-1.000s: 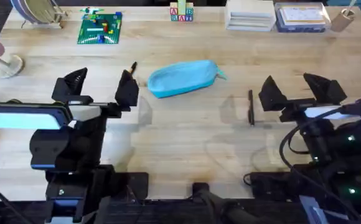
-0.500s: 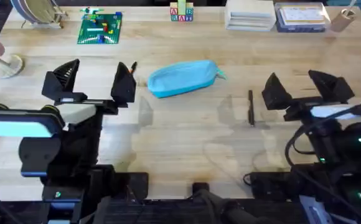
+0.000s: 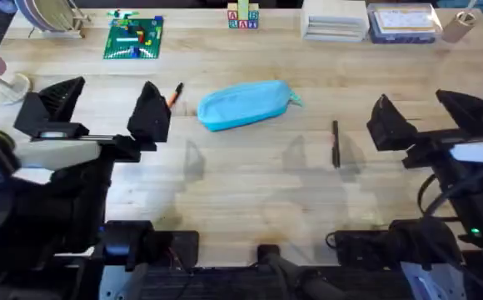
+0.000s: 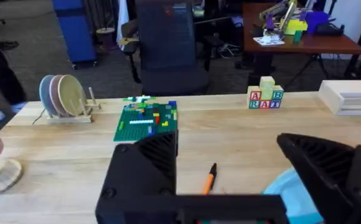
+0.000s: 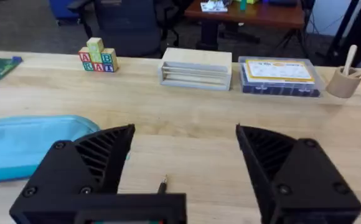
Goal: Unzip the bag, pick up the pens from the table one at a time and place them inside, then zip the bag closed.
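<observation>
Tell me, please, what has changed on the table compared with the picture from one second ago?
The left end effector moved up the view and outward to the left. The right end effector moved outward to the right. Both are open and took hold of nothing. The blue bag, the black pen and the orange-tipped pen stayed where they were on the table.

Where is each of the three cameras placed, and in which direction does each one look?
Overhead: above the arm bases, looking down and forward at the table; both arms show, left gripper and right gripper open.
Left wrist: on the left arm, facing the orange-ended pen and the bag; its own fingers show.
Right wrist: on the right arm, facing the black pen; its own fingers show.
Shared: all see the bag and the letter blocks.
</observation>
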Controlling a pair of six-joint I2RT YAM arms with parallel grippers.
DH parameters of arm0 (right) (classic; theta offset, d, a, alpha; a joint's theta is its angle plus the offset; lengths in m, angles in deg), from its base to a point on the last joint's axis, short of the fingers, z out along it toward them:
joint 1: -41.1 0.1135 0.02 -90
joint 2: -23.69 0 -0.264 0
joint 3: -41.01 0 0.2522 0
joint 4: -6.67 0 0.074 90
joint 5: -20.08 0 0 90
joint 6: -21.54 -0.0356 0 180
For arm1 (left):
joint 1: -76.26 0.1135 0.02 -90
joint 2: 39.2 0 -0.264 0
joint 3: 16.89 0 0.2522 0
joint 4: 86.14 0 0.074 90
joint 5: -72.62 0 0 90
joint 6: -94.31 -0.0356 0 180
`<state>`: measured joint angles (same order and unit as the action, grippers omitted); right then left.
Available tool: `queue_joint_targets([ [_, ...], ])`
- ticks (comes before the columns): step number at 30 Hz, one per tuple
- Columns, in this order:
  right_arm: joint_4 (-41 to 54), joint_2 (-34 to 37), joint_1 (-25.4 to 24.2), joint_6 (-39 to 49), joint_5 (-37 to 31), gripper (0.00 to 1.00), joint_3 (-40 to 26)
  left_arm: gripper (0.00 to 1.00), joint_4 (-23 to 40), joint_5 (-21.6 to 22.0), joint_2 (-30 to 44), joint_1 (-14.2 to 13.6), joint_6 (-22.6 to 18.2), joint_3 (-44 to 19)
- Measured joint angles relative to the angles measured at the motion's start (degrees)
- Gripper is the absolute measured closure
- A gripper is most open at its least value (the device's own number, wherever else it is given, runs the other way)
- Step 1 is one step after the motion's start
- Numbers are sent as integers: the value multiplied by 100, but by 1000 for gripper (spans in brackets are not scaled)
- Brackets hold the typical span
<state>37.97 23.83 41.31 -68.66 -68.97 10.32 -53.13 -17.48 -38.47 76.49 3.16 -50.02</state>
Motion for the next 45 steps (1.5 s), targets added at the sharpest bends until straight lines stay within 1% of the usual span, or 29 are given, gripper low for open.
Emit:
queue_joint_targets([
  [3, 276, 179, 0, 0, 0, 4, -334, 7, 225, 7, 279, 0, 0, -368],
  [7, 582, 643, 0, 0, 0, 4, -832, 8, 450, 14, 827, 0, -2, -790],
  [8, 632, 798, 0, 0, 0, 4, -965, 7, 495, 16, 1001, 0, -2, -906],
  [9, 805, 1272, 0, 0, 0, 5, -1366, 8, 669, 16, 1488, 0, -4, -1247],
  [12, 997, 1764, 0, 0, 0, 4, -1733, 8, 858, 16, 1934, 0, -13, -1599],
  [20, 1352, 3051, 0, 0, 0, 4, -2497, 8, 1449, 16, 3012, 0, -15, -2474],
  [28, 1703, 3973, 0, 0, 0, 4, -3163, 8, 1953, 11, 3913, 0, -16, -3190],
  [33, 1997, 4444, 0, 0, 0, 4, -3535, 7, 2251, -17, 4356, 0, -17, -3529],
  [36, 2147, 4666, 0, 0, 0, 5, -3708, 7, 2318, -28, 4566, 0, -15, -3653],
  [40, 2329, 4925, 0, 0, 0, 4, -3883, 7, 2374, -96, 4749, 0, -17, -3693],
  [45, 2504, 5214, 0, 0, 0, 4, -3927, 7, 2450, -216, 4921, 0, -16, -3695],
])
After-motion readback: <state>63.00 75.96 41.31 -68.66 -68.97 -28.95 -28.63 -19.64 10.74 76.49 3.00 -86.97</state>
